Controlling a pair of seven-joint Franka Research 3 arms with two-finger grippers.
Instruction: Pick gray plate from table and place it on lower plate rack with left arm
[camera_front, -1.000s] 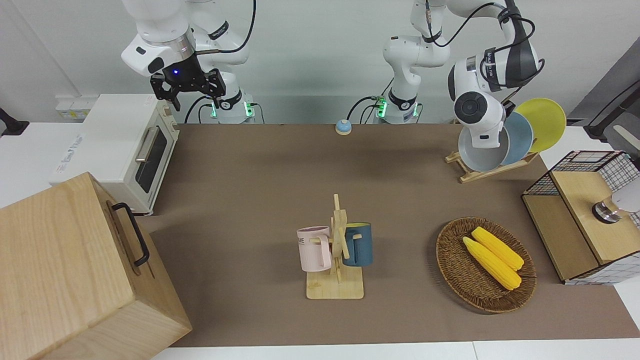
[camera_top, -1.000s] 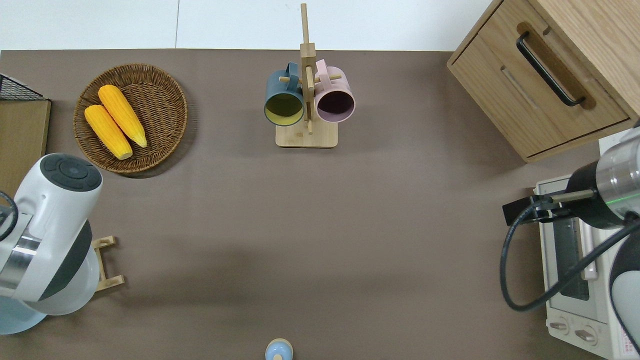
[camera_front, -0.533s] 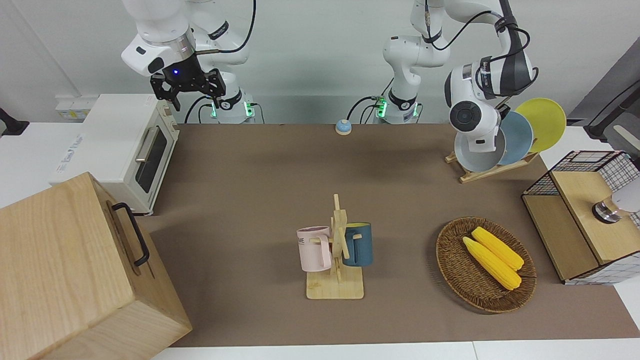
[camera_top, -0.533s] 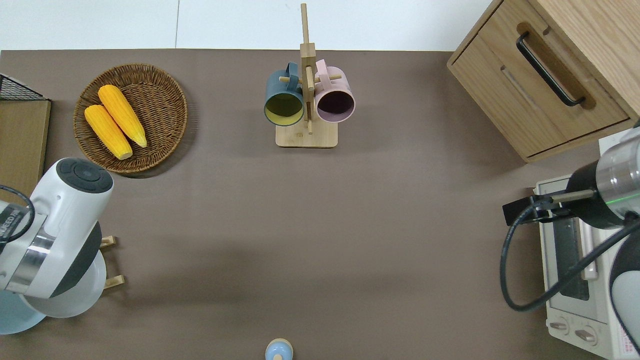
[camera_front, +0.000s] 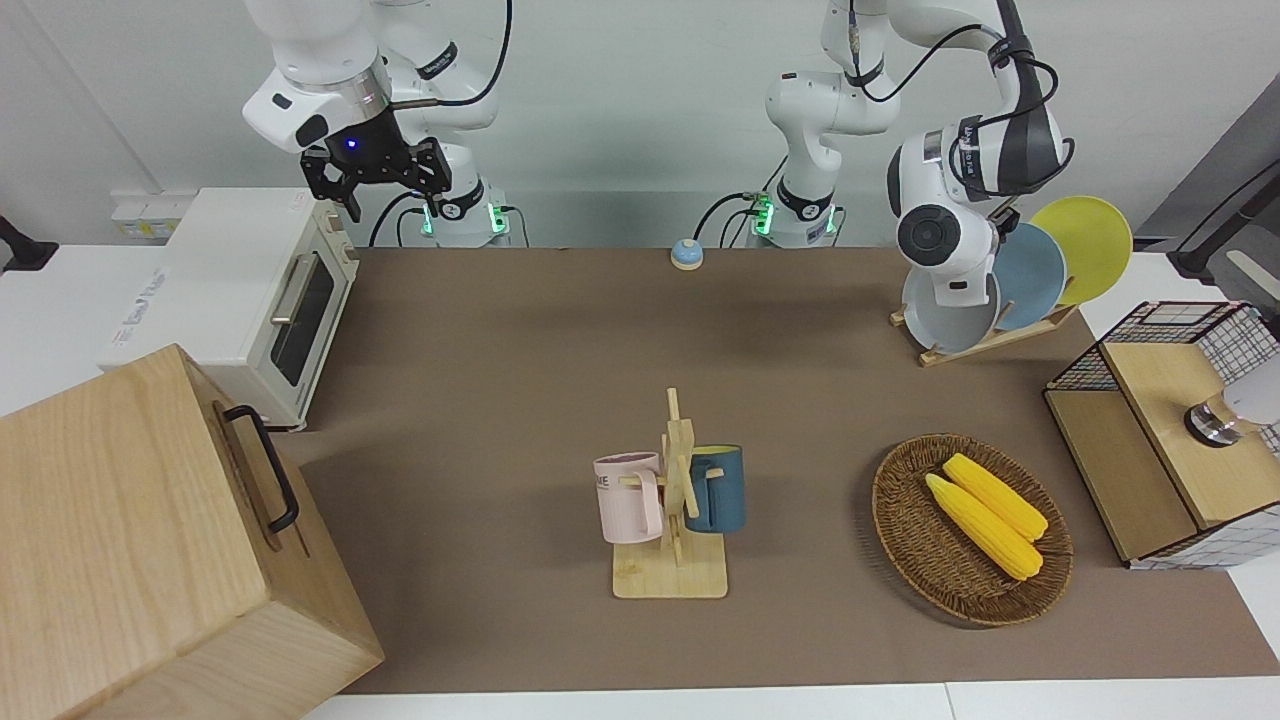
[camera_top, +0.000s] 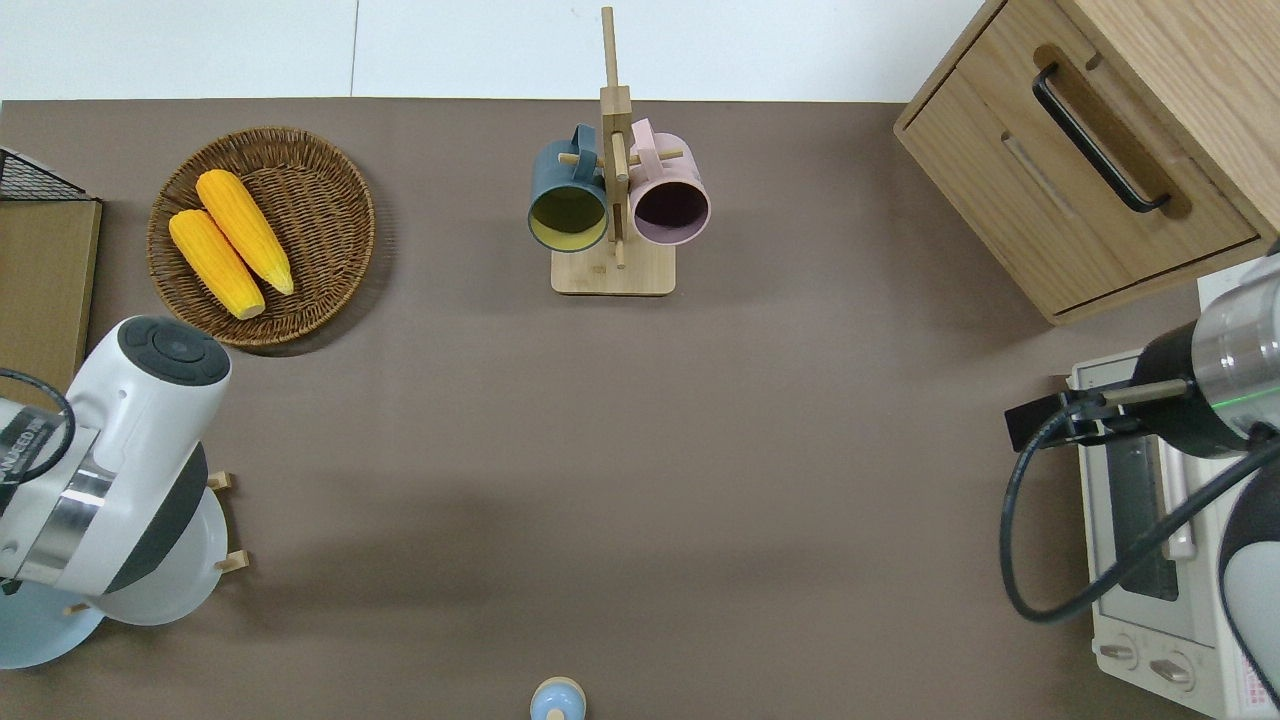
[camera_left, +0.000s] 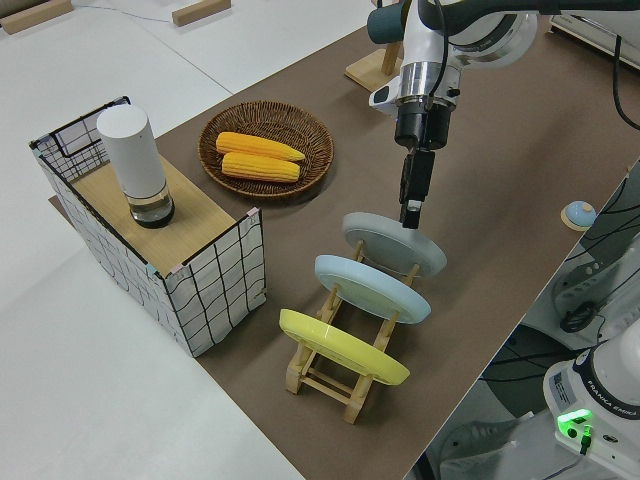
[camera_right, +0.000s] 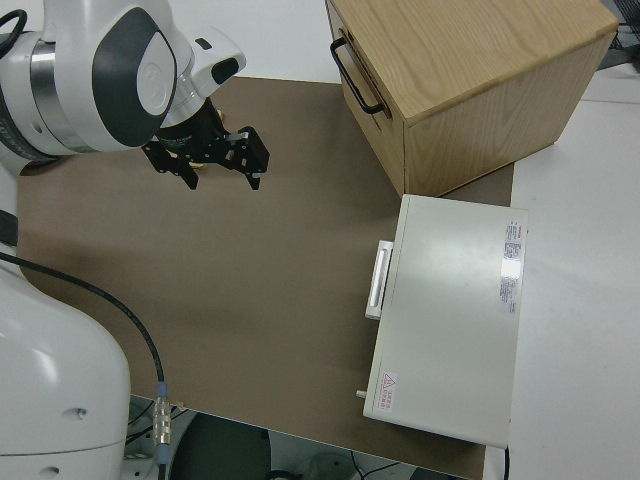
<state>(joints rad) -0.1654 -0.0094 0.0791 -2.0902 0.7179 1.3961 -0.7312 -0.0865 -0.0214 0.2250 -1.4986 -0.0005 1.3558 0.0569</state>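
Note:
The gray plate (camera_front: 945, 320) (camera_left: 385, 245) stands tilted in the lowest slot of the lower plate rack (camera_front: 985, 342) (camera_left: 330, 375) at the left arm's end of the table (camera_front: 500, 350). In the overhead view the plate (camera_top: 205, 545) shows only partly under the arm. My left gripper (camera_left: 410, 212) points down and is opening at the plate's upper rim. The arm's wrist hides it in the front and overhead views. My right arm is parked, its gripper (camera_front: 375, 190) (camera_right: 205, 170) open and empty.
A sky-blue plate (camera_left: 370, 288) and a yellow plate (camera_left: 340, 348) stand in the higher slots. A wicker basket (camera_front: 900, 540) with two corn cobs, a mug stand (camera_front: 672, 500), a wire shelf (camera_front: 1160, 430), a toaster oven (camera_front: 240, 290), a wooden cabinet (camera_front: 130, 540) and a bell (camera_front: 686, 254) are on the table.
My left arm has lowered the gray plate toward the rack, and the plate now rests in the lowest slot. The right arm has not moved.

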